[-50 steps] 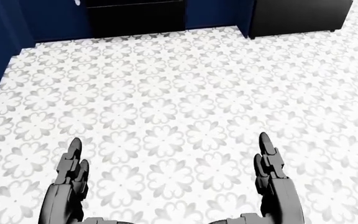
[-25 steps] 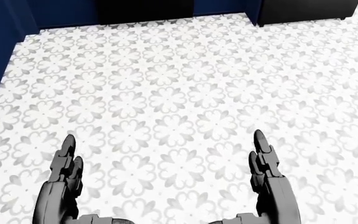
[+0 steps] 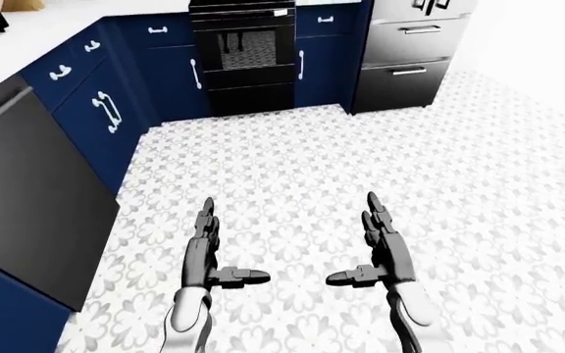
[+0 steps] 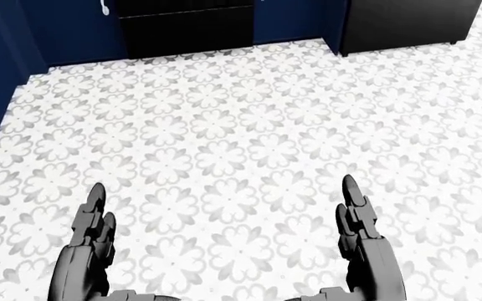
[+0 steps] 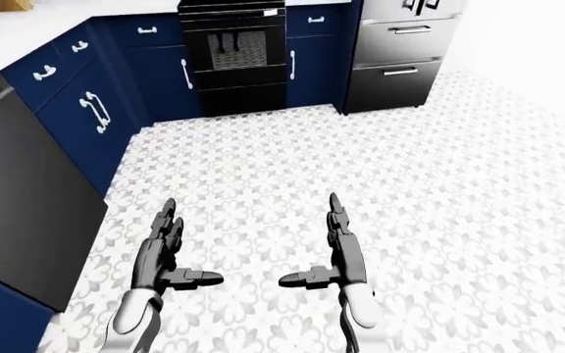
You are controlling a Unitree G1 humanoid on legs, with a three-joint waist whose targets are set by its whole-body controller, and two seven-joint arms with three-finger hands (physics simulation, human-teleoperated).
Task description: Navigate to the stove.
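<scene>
Eye views show far more than head view. In left-eye view the stove (image 3: 242, 59) sits at top centre: black oven w/ glass door, horizontal handle bar near its top, drawer panel below. Its door faces down-view toward the robot; long axis of what shows runs vertical, top edge cut by the frame so cooktop can't be seen. Navy cabinets (image 3: 169, 70) flank it both sides, w/ light handles. A steel fridge (image 3: 412, 51) w/ two drawer fronts stands just right of the right cabinet. Along view's left a run of navy cabinets continues down, then a dark dishwasher panel (image 3: 27, 198) under a white counter (image 3: 27, 40).

Head view looks steeply down: mostly floral tile floor (image 4: 241, 138), w/ only the stove's black base at top centre, a navy strip at left and the fridge's dark base top right. No door glass, no counter visible there.

Both hands hang over the floor, well apart from stove and from each other. Left hand (image 3: 204, 254) and right hand (image 3: 381, 250): fingers straight and pointing up-view toward the stove, thumbs sticking inward toward one another, palms facing in. Both spread, gripping nothing.
</scene>
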